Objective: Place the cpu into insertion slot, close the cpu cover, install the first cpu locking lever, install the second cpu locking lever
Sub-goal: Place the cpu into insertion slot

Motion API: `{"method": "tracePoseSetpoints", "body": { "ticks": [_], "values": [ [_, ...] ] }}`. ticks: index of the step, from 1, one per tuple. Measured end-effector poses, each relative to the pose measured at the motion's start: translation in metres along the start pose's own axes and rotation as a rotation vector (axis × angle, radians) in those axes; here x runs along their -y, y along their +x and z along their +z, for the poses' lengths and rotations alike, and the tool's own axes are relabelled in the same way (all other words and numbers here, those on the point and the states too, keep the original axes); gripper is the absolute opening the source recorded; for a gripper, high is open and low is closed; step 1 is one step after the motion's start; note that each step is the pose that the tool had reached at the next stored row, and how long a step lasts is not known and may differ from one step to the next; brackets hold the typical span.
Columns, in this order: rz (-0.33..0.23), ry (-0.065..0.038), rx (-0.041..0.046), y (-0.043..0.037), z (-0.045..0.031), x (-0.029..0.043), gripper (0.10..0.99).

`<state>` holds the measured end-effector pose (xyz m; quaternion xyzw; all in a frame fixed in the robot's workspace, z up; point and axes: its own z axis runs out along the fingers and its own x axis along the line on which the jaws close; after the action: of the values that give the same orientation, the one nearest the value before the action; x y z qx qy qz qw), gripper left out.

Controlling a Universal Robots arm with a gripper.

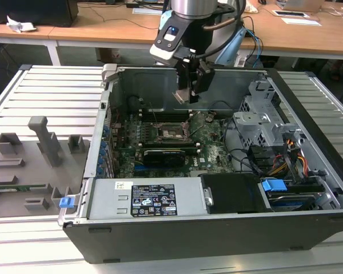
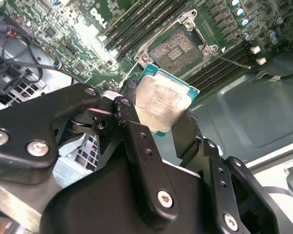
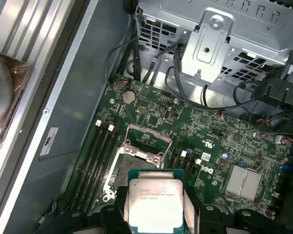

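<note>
Black fingers (image 2: 136, 146) sit closest to you in the second wrist view. They are pinching the cpu (image 2: 163, 97) by two of its edges, one finger on each side. Your gripper (image 2: 158, 114) holds the chip with its dull silver face turned toward the wrist cameras (a thin green rim peeks out around it).

In the first wrist view you see the same thing. The cpu (image 3: 155, 202) is clamped at the tip of the gripper (image 3: 156, 219). Just past the fingertips and lower down lies the insertion slot (image 3: 136, 170). Its dark middle is bare.

The chip is not in the slot. It hangs in the air above it, not touching. The cpu cover (image 3: 141, 152) looks lifted up at the slot's edge, so the slot is open. Long black memory slots (image 3: 95, 156) run along both sides of it.

Now check the exterior view. Your gripper (image 1: 190, 91) hangs inside the open computer case (image 1: 217, 234), well above the green motherboard (image 1: 211, 151). The cpu (image 1: 182, 96) shows at its tip, and the insertion slot (image 1: 174, 133) lies below it. A black graphics card (image 1: 168, 154) lies lower again, just beside the slot on the side nearer that camera. Off toward the exterior view's left, well apart from the gripper, sits a grey tray (image 1: 23, 165).
</note>
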<state>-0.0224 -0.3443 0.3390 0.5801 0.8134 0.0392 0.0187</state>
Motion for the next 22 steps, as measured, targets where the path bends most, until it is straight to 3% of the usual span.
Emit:
{"method": "tracePoseSetpoints", "body": {
  "ticks": [11, 16, 19, 22],
  "values": [
    [0.02, 0.0, 0.0015, -0.0001, 0.005, 0.0004, 0.533],
    [0.026, 0.0, 0.0027, -0.0002, 0.0111, 0.0009, 0.533],
    [0.077, 0.001, 0.0069, -0.0003, 0.0167, 0.0015, 0.533],
    [0.138, 0.009, 0.0093, -0.0003, 0.0214, 0.0019, 0.533]
  ]
}}
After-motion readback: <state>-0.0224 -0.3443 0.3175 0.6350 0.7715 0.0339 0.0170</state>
